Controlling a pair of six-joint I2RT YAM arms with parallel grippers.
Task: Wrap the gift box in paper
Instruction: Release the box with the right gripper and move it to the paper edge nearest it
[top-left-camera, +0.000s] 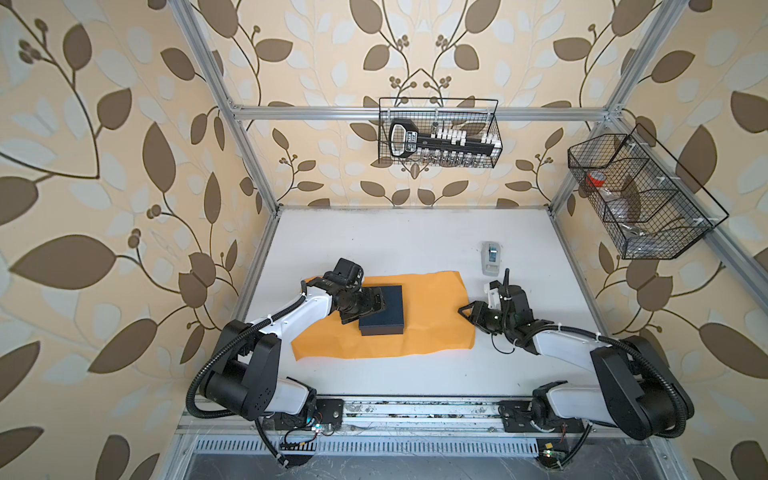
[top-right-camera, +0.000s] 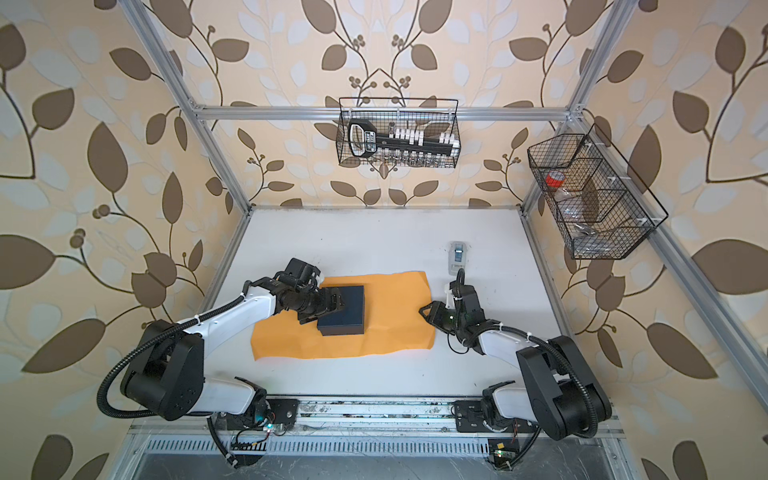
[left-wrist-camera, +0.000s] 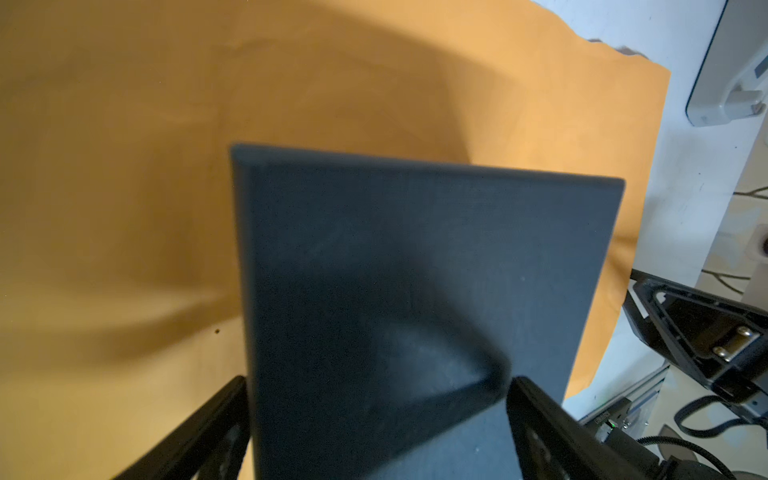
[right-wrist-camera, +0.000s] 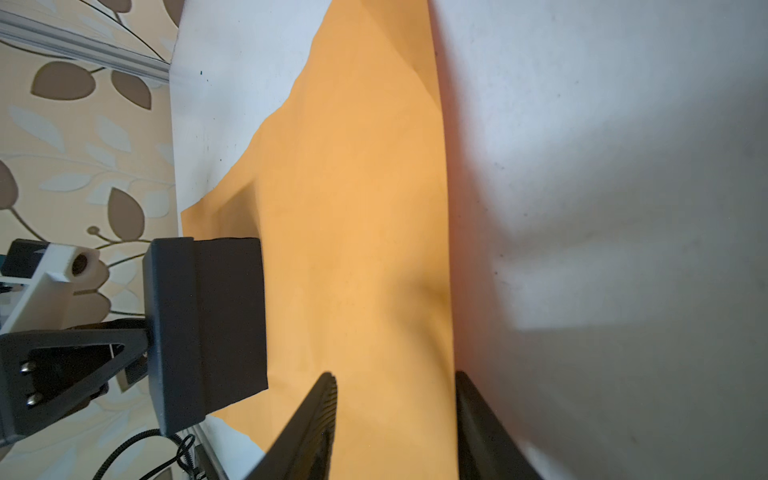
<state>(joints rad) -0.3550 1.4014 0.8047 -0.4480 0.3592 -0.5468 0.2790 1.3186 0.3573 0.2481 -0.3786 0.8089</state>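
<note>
The black gift box (top-left-camera: 384, 303) (top-right-camera: 345, 307) stands near the middle of the orange paper (top-left-camera: 432, 311) (top-right-camera: 395, 316), which lies flat on the white table. My left gripper (top-left-camera: 371, 312) (left-wrist-camera: 376, 380) is open wide at the box's left side. One finger lies over the lid and the other beside the box (left-wrist-camera: 415, 249). My right gripper (top-left-camera: 463, 312) (right-wrist-camera: 395, 376) is low at the paper's right edge, jaws partly apart. The paper (right-wrist-camera: 353, 208) runs between them, and its edge is next to one finger. In the right wrist view the box (right-wrist-camera: 224, 311) shows with a left finger on its lid.
A small grey tape dispenser (top-left-camera: 491, 257) (top-right-camera: 457, 257) stands on the table (top-left-camera: 395, 241) behind the right gripper. A wire basket (top-left-camera: 440, 133) hangs on the back rail. A second wire basket (top-left-camera: 640, 195) hangs on the right frame.
</note>
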